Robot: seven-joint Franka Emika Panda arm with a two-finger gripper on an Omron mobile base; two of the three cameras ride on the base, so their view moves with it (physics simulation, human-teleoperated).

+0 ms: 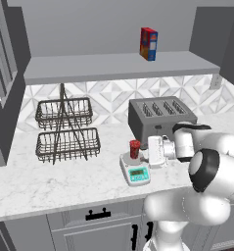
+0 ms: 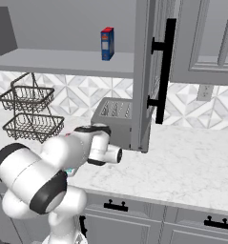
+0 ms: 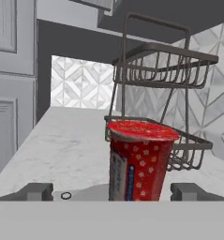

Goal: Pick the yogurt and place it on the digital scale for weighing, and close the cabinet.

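Note:
The yogurt (image 1: 134, 149), a small red cup with a label band, stands upright on the round plate of the digital scale (image 1: 136, 172), a white scale with a teal front panel, in front of the toaster. My gripper (image 1: 145, 151) is level with the cup, just to its right, and open. In the hand view the yogurt (image 3: 140, 161) stands between my fingertips (image 3: 38, 192), with a gap on each side of my gripper (image 3: 112, 192). The cabinet (image 2: 144, 71) stands open, its door edge and black bar handle (image 2: 166, 71) jutting out over the counter.
A grey toaster (image 1: 160, 120) sits right behind the scale. A two-tier wire basket (image 1: 65, 130) stands to the left on the marble counter (image 1: 50, 184). A red-and-blue box (image 1: 148, 43) is on the cabinet shelf. Drawers with black handles (image 1: 98, 214) run below.

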